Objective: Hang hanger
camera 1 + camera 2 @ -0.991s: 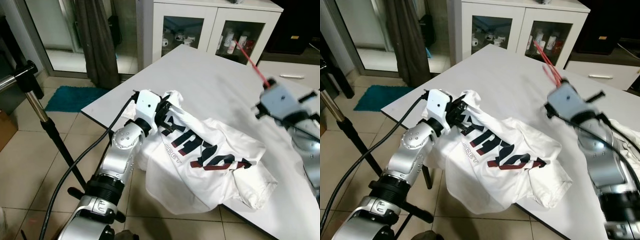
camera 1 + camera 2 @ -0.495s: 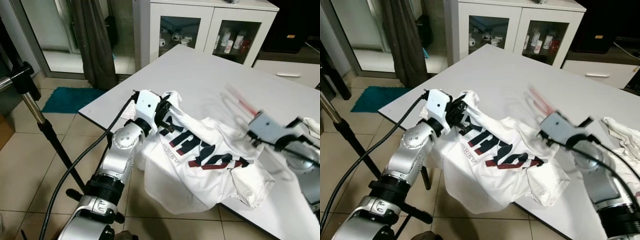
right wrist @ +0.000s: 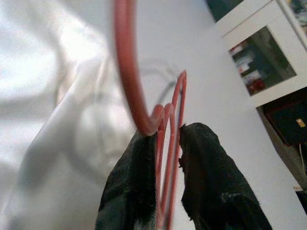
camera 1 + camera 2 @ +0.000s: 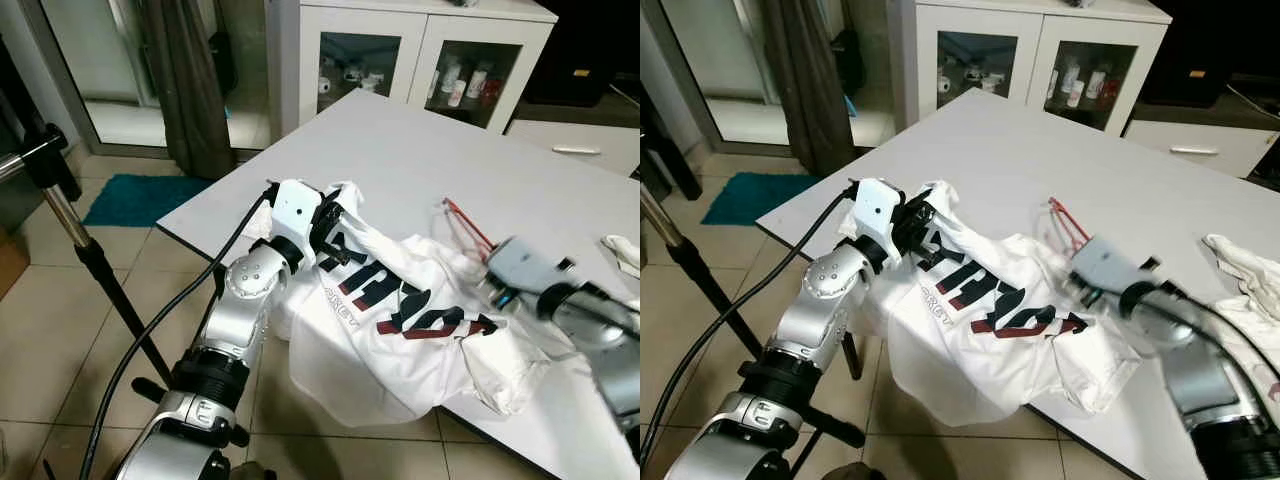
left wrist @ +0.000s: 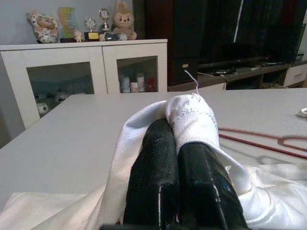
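A white T-shirt (image 4: 400, 310) with dark and red lettering lies over the near corner of the white table (image 4: 420, 150), partly hanging off the edge. My left gripper (image 4: 328, 228) is shut on a fold of the shirt's fabric (image 5: 192, 115) at its upper left end. My right gripper (image 3: 168, 136) is shut on a thin red wire hanger (image 3: 169, 124). It holds the hanger low over the shirt's right side, and the hanger's red loop (image 4: 464, 221) sticks out over the table just beyond the fabric.
A white cabinet (image 4: 400, 60) with glass doors stands behind the table. A black stand pole (image 4: 70, 220) and a black cable (image 4: 150, 330) are on my left over the tiled floor, with a teal mat (image 4: 135, 195) beyond. Another white cloth (image 4: 1240, 265) lies at the table's right.
My right arm has come down and to the left, bringing the red hanger from up in the air to the shirt's right side. The left gripper has kept its hold.
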You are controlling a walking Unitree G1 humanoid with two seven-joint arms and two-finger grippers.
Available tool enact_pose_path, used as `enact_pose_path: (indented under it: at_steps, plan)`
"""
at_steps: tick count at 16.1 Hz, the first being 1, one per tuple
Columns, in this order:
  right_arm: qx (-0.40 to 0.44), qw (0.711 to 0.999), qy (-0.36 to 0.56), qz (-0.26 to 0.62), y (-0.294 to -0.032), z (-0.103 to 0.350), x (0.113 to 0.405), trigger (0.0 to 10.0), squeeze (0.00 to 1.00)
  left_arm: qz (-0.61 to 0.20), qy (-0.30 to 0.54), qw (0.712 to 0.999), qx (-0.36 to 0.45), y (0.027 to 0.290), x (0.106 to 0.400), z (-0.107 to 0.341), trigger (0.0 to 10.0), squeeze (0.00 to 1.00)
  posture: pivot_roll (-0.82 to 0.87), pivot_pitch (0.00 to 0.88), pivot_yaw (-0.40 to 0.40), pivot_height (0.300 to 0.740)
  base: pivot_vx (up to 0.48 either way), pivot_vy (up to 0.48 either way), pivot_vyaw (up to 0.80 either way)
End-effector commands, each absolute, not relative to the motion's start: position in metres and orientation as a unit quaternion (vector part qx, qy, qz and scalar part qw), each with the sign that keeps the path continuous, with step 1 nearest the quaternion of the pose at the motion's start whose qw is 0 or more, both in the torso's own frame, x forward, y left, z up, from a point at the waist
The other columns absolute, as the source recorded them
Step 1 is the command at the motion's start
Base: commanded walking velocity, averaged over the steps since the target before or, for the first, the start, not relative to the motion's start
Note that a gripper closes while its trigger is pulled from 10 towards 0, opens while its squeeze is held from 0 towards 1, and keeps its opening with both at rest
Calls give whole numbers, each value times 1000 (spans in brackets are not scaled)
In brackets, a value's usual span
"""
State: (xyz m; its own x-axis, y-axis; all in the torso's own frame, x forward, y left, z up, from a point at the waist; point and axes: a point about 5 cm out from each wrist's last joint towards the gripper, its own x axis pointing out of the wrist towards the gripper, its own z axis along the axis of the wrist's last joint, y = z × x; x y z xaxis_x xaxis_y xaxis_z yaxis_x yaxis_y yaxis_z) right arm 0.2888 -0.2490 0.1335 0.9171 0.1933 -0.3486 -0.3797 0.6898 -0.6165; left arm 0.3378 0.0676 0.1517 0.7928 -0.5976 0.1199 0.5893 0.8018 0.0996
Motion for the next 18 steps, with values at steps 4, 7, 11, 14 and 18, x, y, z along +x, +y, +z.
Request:
enact_pose_path:
  at_steps: [4, 7, 11, 14, 18]
  plan:
    - [-320, 923, 95, 190, -251, 169, 286, 10000, 0, -319, -76, 944, 34, 65, 338, 154, 10000, 0, 15, 0, -25, 723, 0, 0, 0]
    - [-269, 938, 82, 203, -255, 183, 281, 10000, 1000, -320, -76, 944, 33, 64, 337, 154, 10000, 0, 7, 0, -23, 723, 0, 0, 0]
    - [-210, 953, 11, 216, -248, 211, 280, 10000, 0, -320, -75, 944, 33, 64, 337, 153, 10000, 0, 7, 0, -22, 723, 0, 0, 0]
    - [-160, 955, -48, 244, -222, 221, 288, 10000, 0, -322, -76, 943, 32, 63, 337, 154, 10000, 0, 11, 0, -21, 723, 0, 0, 0]
    - [-211, 933, -5, 293, -195, 197, 299, 10000, 47, -323, -77, 943, 33, 63, 337, 155, 10000, 0, 23, 0, -27, 723, 0, 0, 0]
